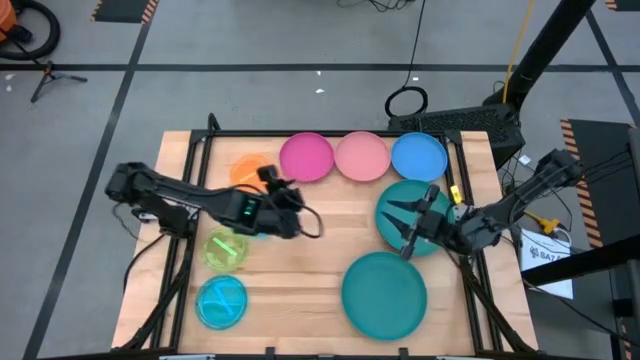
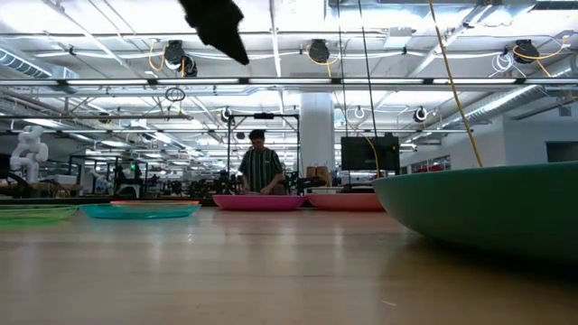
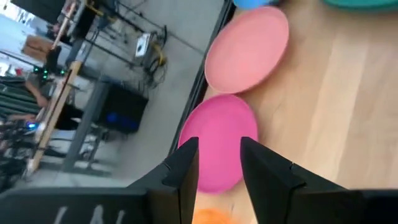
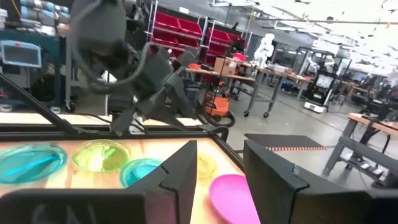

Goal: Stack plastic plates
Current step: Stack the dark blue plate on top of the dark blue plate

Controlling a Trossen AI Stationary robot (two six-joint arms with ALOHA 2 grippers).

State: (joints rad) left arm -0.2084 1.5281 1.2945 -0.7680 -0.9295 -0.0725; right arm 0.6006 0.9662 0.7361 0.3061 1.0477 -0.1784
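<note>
Wooden worktop (image 1: 300, 270) carries plates: magenta plate (image 1: 306, 157), pink plate (image 1: 361, 156) and blue plate (image 1: 418, 157) along the far edge; 2 teal plates, one (image 1: 384, 293) near the right front corner, the other (image 1: 400, 208) by the right edge; lime plate (image 1: 226, 249) and cyan plate (image 1: 221, 301) at the left. Left gripper (image 1: 305, 222) reaches inward from the left edge, jaws apart, empty. Right gripper (image 1: 408, 224) hangs over the right-edge teal plate, jaws apart, empty.

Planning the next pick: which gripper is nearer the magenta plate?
Left. The left gripper hangs just in front of the magenta plate; the right gripper is farther off, over the right-edge teal plate.
</note>
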